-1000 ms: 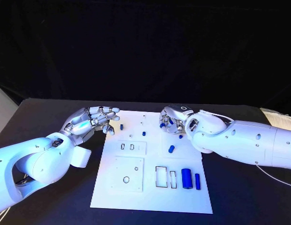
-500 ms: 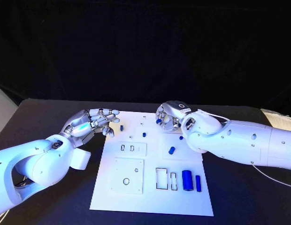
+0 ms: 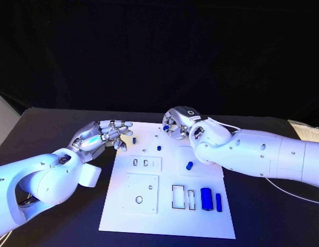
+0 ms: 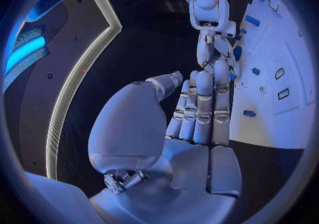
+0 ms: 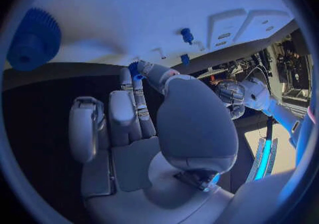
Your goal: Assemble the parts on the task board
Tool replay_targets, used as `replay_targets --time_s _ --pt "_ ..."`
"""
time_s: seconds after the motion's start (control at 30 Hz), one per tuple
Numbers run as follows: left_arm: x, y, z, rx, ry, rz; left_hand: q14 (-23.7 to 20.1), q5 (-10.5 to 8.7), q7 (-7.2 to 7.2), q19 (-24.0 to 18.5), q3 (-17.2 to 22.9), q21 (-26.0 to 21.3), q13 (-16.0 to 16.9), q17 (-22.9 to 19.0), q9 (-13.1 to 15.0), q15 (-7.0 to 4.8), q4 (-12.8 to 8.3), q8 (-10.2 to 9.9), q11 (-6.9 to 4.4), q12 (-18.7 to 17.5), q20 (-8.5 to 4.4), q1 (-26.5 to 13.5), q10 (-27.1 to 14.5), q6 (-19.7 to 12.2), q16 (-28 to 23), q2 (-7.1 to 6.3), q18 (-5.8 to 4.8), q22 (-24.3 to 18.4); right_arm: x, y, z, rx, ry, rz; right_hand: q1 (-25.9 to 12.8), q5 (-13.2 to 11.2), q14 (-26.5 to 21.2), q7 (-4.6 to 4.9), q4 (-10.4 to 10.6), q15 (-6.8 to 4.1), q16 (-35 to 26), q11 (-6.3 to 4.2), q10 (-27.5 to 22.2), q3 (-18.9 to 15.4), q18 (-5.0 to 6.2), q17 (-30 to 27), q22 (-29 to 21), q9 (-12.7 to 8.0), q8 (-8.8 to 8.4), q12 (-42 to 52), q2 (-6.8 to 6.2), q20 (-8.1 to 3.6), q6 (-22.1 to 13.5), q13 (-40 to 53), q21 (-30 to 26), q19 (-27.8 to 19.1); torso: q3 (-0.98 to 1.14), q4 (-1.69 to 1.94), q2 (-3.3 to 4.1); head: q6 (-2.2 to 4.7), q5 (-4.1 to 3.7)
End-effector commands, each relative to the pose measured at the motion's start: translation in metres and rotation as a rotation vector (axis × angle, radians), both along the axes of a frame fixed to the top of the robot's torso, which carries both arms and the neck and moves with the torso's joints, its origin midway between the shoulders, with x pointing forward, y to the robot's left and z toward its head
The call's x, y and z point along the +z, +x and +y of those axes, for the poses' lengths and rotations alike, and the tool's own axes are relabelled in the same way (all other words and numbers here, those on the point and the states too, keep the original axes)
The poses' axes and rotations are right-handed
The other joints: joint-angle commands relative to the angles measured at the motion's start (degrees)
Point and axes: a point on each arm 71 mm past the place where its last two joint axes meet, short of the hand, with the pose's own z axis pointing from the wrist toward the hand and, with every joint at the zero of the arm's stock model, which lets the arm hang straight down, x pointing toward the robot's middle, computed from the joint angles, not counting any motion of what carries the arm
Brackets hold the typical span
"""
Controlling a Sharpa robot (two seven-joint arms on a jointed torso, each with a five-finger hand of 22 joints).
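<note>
The white task board lies in the middle of the table. My right hand hovers over the board's far edge and pinches a small blue part between thumb and a finger. My left hand hangs at the board's far left corner, fingers stretched out and holding nothing. Close to it a small blue peg stands on the board, and another blue peg stands further right. A short blue piece lies mid-board. A thick blue cylinder and a thin blue one lie near the right edge.
A blue gear sits on the board near my right hand. Rectangular slots and an oval hole are cut in the board's near half. Black table surrounds the board, and a pale object lies at the far right.
My right hand, still holding the small blue part, has moved left and further away along the board's far edge. The left hand has barely shifted.
</note>
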Motion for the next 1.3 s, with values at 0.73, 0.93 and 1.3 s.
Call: replay_targets --time_s 0.73,0.93,1.3 --pt "0.002 -0.001 -0.003 -0.023 -0.012 0.001 -0.5 -0.06 0.06 -0.6 0.3 0.4 0.1 0.0 0.1 0.13 0.0 -0.3 0.20 0.3 0.08 -0.2 -0.5 -0.4 0.4 0.00 0.75 0.2 -0.001 0.007 0.016 0.007 -0.015 0.010 1.6 0.2 -0.1 -0.04 0.0 -0.39 0.1 -2.63 2.9 0.6 -0.67 -0.2 1.9 8.3 1.45 -0.1 2.05 -0.04 -0.5 1.3 0.2 0.4 -0.10 0.16 0.44 0.09 0.51" --pt "0.002 -0.001 -0.004 -0.025 -0.013 0.002 -0.5 -0.07 0.09 -0.7 0.3 0.5 0.1 0.0 0.1 0.16 0.0 -0.3 0.22 0.3 0.11 -0.2 -0.5 -0.5 0.4 -0.01 0.75 0.2 -0.001 0.010 0.017 0.004 -0.021 0.010 1.6 0.2 -0.1 -0.02 -0.1 -0.38 0.1 -2.61 2.8 0.6 -0.67 -0.2 1.9 8.3 1.48 -0.1 2.06 -0.03 -0.6 1.3 0.2 0.4 -0.07 0.09 0.57 0.18 0.59" --pt "0.001 -0.001 -0.005 -0.028 -0.012 0.004 -0.5 -0.07 0.09 -0.7 0.3 0.5 0.1 0.0 0.1 0.16 0.0 -0.3 0.22 0.3 0.11 -0.2 -0.5 -0.5 0.4 -0.01 0.75 0.2 -0.001 0.011 0.020 0.012 -0.028 0.013 1.5 0.2 -0.1 0.02 -0.1 -0.35 0.0 -2.56 2.7 0.6 -0.64 -0.4 1.8 8.6 1.59 -0.2 2.00 0.00 -0.7 1.4 0.1 0.3 -0.10 0.06 0.70 0.07 0.75"
